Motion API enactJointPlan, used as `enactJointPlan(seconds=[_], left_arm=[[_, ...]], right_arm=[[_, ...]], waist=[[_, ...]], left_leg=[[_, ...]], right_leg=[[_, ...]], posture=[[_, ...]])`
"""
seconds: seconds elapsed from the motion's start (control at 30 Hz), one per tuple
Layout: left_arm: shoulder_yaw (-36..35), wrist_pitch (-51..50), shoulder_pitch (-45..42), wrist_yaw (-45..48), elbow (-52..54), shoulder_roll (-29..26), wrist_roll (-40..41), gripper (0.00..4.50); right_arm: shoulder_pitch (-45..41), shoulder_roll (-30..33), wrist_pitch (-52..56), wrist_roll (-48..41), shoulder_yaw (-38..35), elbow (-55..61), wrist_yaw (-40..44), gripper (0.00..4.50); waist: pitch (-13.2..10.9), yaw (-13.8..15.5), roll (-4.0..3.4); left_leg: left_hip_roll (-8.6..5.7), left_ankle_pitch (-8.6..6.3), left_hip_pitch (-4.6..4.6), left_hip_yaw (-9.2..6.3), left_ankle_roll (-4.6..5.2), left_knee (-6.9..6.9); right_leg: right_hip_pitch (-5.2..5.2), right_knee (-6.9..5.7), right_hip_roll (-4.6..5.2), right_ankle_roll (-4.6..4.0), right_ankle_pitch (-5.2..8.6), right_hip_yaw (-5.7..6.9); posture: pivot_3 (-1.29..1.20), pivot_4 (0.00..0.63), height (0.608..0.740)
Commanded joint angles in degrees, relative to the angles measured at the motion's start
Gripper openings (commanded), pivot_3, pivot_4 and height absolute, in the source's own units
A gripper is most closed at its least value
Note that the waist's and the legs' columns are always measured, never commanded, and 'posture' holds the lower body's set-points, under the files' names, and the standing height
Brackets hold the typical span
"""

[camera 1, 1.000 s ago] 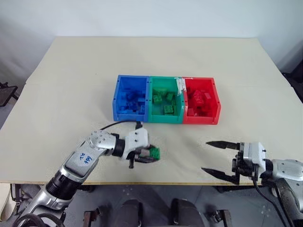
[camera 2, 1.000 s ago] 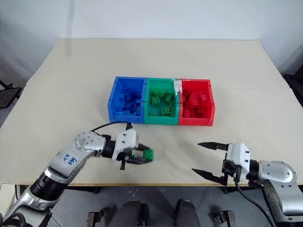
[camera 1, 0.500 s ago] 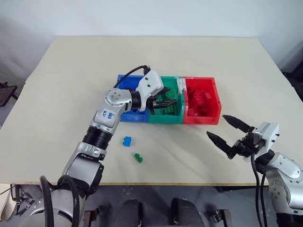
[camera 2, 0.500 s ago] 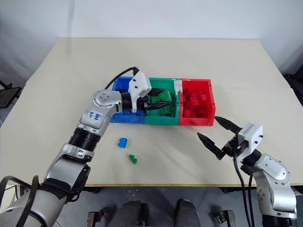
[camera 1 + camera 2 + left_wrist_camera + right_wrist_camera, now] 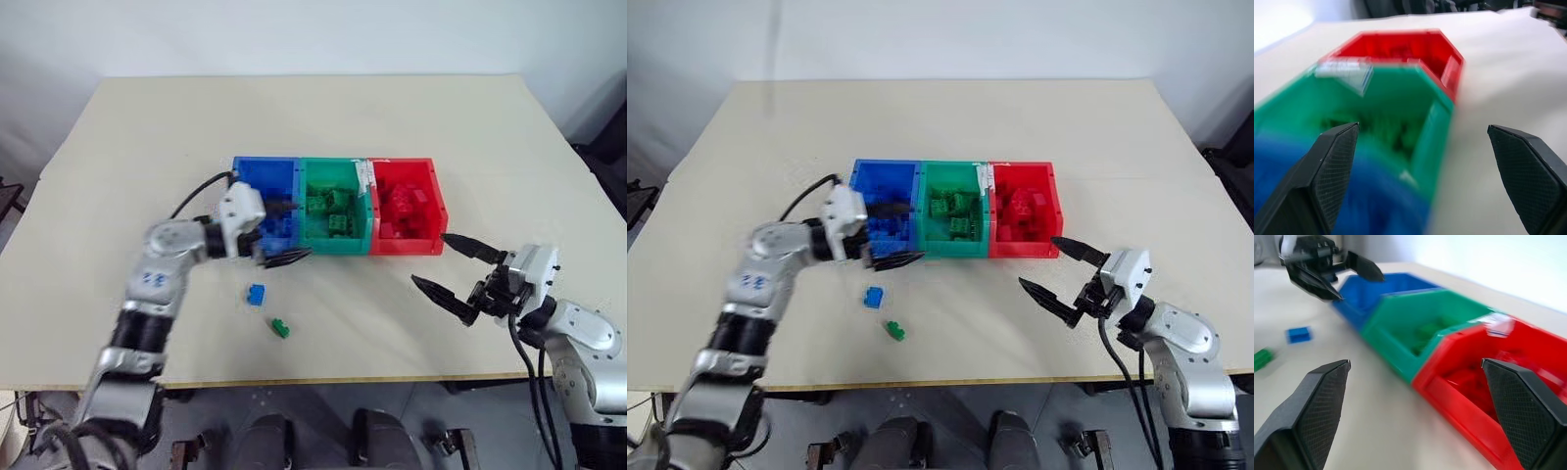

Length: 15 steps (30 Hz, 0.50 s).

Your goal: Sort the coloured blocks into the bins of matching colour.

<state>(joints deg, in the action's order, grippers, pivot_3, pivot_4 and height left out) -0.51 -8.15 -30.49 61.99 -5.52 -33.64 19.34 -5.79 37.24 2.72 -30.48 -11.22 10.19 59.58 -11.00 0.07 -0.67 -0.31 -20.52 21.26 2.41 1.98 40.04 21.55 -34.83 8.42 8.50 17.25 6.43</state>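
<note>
Three joined bins stand mid-table: blue [image 5: 263, 176], green [image 5: 331, 174] and red [image 5: 404, 172], each holding several blocks of its own colour. A blue block [image 5: 257, 294] and a green block [image 5: 280, 328] lie loose on the table in front of the blue bin. My left gripper [image 5: 302, 229] hangs open and empty at the front wall of the blue bin, pointing towards the green one. My right gripper [image 5: 430, 258] is open and empty over the table, just in front of the red bin's right corner. The right wrist view shows both loose blocks, blue [image 5: 1298, 334] and green [image 5: 1261, 357].
The beige table [image 5: 490, 137] spreads wide behind and beside the bins. Its front edge [image 5: 343, 380] runs close below the loose blocks. A white label [image 5: 366, 174] sits on the wall between the green and red bins.
My left gripper carried a green block from the table's front to the green bin, opened, and drew back left to the blue bin, now empty. The right gripper rose slightly towards the red bin.
</note>
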Motion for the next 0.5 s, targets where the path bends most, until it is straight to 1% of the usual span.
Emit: enactJointPlan(seconds=[0.03, 0.13, 0.17, 0.27, 0.4, 0.43, 0.5], left_arm=[[-7.61, 0.42, 7.81, 1.98, 5.66, -6.01, 3.12, 4.47], [-13.53, 6.26, 15.50, 3.63, 3.00, -9.93, 2.78, 4.47], [-15.32, 6.66, 17.89, 4.03, 2.04, -11.06, 3.08, 4.47], [-17.67, 7.99, 22.31, 5.63, 0.95, -13.05, 3.54, 4.47], [-16.11, 8.05, 25.09, 8.21, 5.52, -14.13, 4.57, 4.47], [-14.13, 8.10, 24.89, 8.55, 8.09, -13.99, 4.07, 4.47], [-8.94, 8.47, 24.02, 8.93, 11.80, -14.61, 0.16, 4.47]], right_arm=[[-2.72, 2.86, -1.40, 1.36, 3.42, -2.74, 7.64, 4.50], [-6.17, 3.40, -1.99, 2.18, 6.94, -5.65, 12.34, 4.50], [-7.37, 3.18, -2.08, 2.51, 8.04, -6.42, 13.57, 4.50], [-9.53, 2.60, -2.54, 2.74, 9.86, -8.10, 16.29, 4.50], [-10.80, 2.60, -3.30, 2.88, 10.31, -10.19, 18.26, 4.50], [-10.73, 3.08, -3.53, 3.07, 9.91, -10.86, 18.58, 4.50], [-10.19, 4.22, -4.03, 3.50, 9.05, -11.99, 19.20, 4.50]], waist=[[0.00, 0.09, 0.00], [0.00, 0.07, 0.00], [0.00, 0.13, 0.00], [0.00, 0.37, 0.00], [0.00, 0.92, 0.00], [0.00, 1.15, 0.01], [0.00, 1.43, 0.00]], left_leg=[[-0.02, 0.00, 0.00, -0.05, 0.00, 0.00], [-0.02, -0.01, -0.03, -0.07, 0.01, 0.01], [-0.02, -0.01, -0.03, -0.07, 0.00, 0.01], [-0.03, -0.02, -0.03, -0.11, 0.00, 0.02], [-0.04, -0.05, -0.02, -0.11, 0.01, 0.02], [-0.04, -0.05, -0.01, -0.11, 0.01, 0.02], [-0.06, -0.06, -0.01, -0.12, 0.00, 0.02]], right_leg=[[-0.03, 0.00, 0.03, 0.00, 0.00, 0.00], [-0.06, 0.02, 0.05, 0.00, 0.00, 0.02], [-0.07, 0.03, 0.05, 0.00, 0.00, 0.02], [-0.06, 0.01, 0.08, -0.01, 0.00, 0.05], [-0.06, 0.02, 0.11, -0.01, 0.00, 0.05], [-0.06, 0.02, 0.11, -0.01, 0.00, 0.06], [-0.07, 0.03, 0.12, -0.01, 0.00, 0.05]], posture=[[0.00, 0.150, 0.740], [0.00, 0.150, 0.740], [0.00, 0.150, 0.740], [0.00, 0.150, 0.740], [0.00, 0.150, 0.740], [0.00, 0.150, 0.740], [0.00, 0.150, 0.740]])
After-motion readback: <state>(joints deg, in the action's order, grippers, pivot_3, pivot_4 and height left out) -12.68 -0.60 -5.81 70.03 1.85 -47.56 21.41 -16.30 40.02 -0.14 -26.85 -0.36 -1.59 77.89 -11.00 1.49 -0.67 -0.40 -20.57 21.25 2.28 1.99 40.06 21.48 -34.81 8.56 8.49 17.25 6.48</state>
